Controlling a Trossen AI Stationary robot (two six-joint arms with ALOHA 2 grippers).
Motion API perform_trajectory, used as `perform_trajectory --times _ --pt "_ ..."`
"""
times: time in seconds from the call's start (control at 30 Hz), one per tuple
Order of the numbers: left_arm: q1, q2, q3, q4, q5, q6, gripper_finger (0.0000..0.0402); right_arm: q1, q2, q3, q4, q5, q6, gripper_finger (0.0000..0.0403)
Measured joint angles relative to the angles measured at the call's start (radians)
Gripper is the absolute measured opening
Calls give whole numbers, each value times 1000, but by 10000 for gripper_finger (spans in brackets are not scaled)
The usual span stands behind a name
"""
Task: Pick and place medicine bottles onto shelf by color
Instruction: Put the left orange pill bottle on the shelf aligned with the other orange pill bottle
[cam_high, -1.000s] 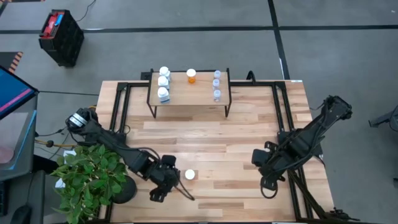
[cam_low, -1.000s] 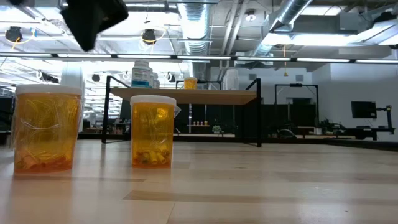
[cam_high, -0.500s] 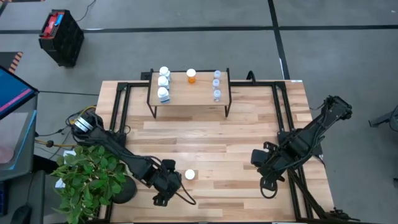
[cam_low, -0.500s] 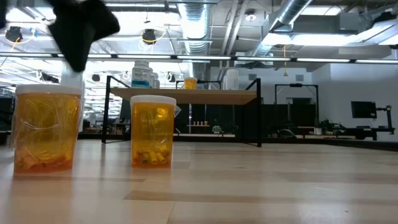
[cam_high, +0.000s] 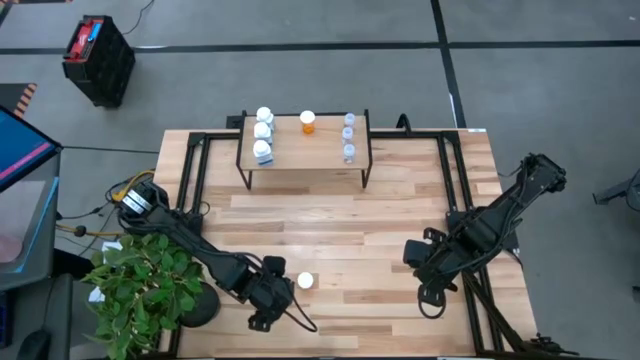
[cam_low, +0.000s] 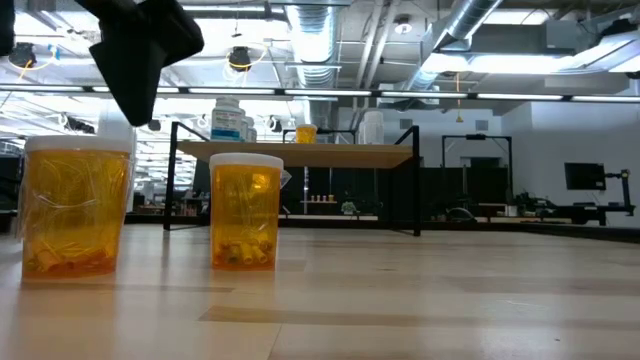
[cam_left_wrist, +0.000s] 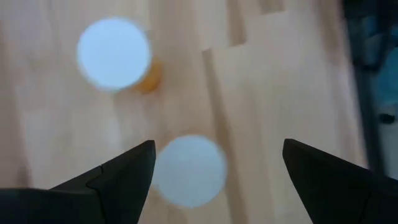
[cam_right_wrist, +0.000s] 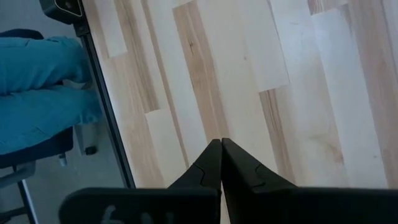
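The left gripper (cam_high: 280, 300) is hovering over the near edge of the worktop (cam_high: 330, 225), its jaws standing wide and gripping nothing. In the left wrist view, two white caps are showing ahead of the spread fingers (cam_left_wrist: 121, 177): one orange bottle (cam_left_wrist: 114, 55) lying farther off, and a second orange bottle (cam_left_wrist: 189, 169) sitting between the fingertips but below them, not gripped. The low view is showing both orange bottles upright on the worktop, one (cam_low: 66, 205) closest to the camera and the other (cam_low: 245, 210) just beside it, with the dark gripper (cam_low: 140, 50) hanging above them. From the high view only one white cap (cam_high: 306, 281) is visible, just beside the left gripper.

The shelf (cam_high: 305, 160) is standing at the far side of the worktop. On it, three white bottles (cam_high: 263, 133) are lining up at the left end, a single orange bottle (cam_high: 308, 122) is standing in the middle, and three clear bluish bottles (cam_high: 349, 136) are lining up at the right end.

The right gripper (cam_high: 428, 290) is waiting over the near right part of the worktop, its fingers (cam_right_wrist: 219, 163) pressed together and holding nothing.

A potted plant (cam_high: 145, 285) is standing at the near left corner.
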Motion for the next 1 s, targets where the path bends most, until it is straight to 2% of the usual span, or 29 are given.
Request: perform_trajectory --times 0.23,0.5,0.77,1.0 --pt "0 0 -27 -59 -61 -35 339 0 0 0 1 0 0 26" --pt "-5 3 -27 -54 -64 -53 339 0 0 0 0 0 0 26" --pt "-11 75 -27 -50 -72 -48 339 0 0 0 -2 0 -6 26" --pt "-7 82 -27 -31 -115 -57 339 1 0 0 -1 0 -7 26"
